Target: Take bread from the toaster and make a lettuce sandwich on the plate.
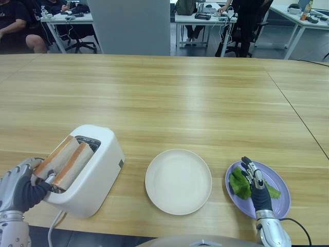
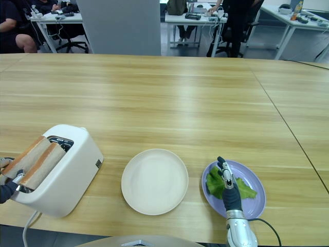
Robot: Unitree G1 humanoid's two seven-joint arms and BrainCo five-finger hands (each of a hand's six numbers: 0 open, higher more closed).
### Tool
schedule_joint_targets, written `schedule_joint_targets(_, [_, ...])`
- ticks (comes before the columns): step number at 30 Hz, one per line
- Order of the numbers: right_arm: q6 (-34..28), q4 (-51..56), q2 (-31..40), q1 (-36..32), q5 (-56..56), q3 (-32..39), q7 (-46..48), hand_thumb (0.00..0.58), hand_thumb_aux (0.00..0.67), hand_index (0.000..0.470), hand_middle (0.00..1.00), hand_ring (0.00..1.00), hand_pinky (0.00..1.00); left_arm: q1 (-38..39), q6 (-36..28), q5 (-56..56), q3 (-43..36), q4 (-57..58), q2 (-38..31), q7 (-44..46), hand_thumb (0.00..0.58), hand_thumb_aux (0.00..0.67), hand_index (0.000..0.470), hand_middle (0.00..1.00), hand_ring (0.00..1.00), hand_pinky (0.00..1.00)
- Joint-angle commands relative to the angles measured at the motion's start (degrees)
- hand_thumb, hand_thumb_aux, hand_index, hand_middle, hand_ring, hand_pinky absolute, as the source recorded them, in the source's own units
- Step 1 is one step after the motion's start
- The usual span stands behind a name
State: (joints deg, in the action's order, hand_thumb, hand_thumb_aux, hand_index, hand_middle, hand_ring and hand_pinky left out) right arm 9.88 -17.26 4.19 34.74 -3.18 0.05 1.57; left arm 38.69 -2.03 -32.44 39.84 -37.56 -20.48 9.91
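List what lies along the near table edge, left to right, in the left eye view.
left hand → toaster holding bread → white plate → purple plate

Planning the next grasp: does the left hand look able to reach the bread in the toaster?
Probably yes: the left hand sits at the protruding end of the bread, nothing between them.

wooden table (image 1: 180, 92) | toaster (image 1: 95, 177) left | plate (image 1: 178, 181) centre | purple dish (image 1: 279, 178) right
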Motion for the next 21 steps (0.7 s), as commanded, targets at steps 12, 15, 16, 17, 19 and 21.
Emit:
schedule_joint_targets(12, [0.0, 2.9, -0.3, -0.7, -0.8, 0.7, -0.2, 0.0, 0.0, 0.0, 0.0, 0.0, 0.0, -10.9, -3.1, 8.1, 4.9, -3.9, 0.3, -2.9, 0.58, 0.67, 0.46, 1.0, 1.0, 1.0])
schedule_joint_targets(15, [0.1, 3.3, -0.4, -1.1, -0.9, 0.8, -0.2, 0.0, 0.0, 0.0, 0.0, 0.0, 0.0, -13.7, -3.8, 8.5, 6.1, -4.4, -0.2, -3.9, 0.58, 0.67, 0.46, 1.0, 1.0, 1.0])
schedule_joint_targets(16, [0.1, 3.4, -0.4, -1.2, -1.0, 0.9, -0.2, 0.0, 0.0, 0.0, 0.0, 0.0, 0.0, -14.4, -3.8, 8.7, 6.4, -4.6, -0.2, -4.2, 0.58, 0.67, 0.46, 1.0, 1.0, 1.0])
schedule_joint_targets(17, [0.1, 3.5, -0.4, -1.2, -1.0, 0.9, -0.1, 0.0, 0.0, 0.0, 0.0, 0.0, 0.0, -15.1, -3.8, 9.0, 6.7, -4.9, -0.1, -4.6, 0.58, 0.67, 0.46, 1.0, 1.0, 1.0])
schedule_joint_targets(19, [-0.1, 3.6, -0.5, -1.4, -1.0, 1.0, -0.1, 0.0, 0.0, 0.0, 0.0, 0.0, 0.0, -16.6, -3.7, 9.7, 7.3, -5.6, -0.1, -5.2, 0.58, 0.67, 0.46, 1.0, 1.0, 1.0])
schedule_joint_targets(21, [-0.2, 3.6, -0.5, -1.7, -1.1, 1.1, -0.1, 0.0, 0.0, 0.0, 0.0, 0.0, 0.0, -18.0, -3.7, 10.5, 7.5, -6.6, 0.0, -5.8, 0.58, 0.67, 0.46, 1.0, 1.0, 1.0])
